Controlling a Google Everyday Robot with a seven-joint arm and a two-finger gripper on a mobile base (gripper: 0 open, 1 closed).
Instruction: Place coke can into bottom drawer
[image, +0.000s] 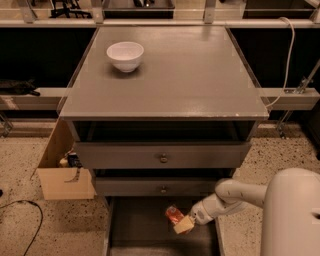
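The coke can (174, 214) is a small red-orange can, held tilted over the open bottom drawer (140, 225), a wide shallow tray with a dark-grey floor pulled out at the foot of the grey cabinet. My gripper (181, 223) reaches in from the right on a white arm and is shut on the can, just above the right part of the drawer floor. A pale fingertip (183, 226) shows below the can.
Two shut grey drawers with round knobs (163, 159) sit above the open one. A white bowl (125, 55) stands on the cabinet top (200, 80). An open cardboard box (62, 175) sits on the floor to the left. A cable (25, 210) lies at the far left.
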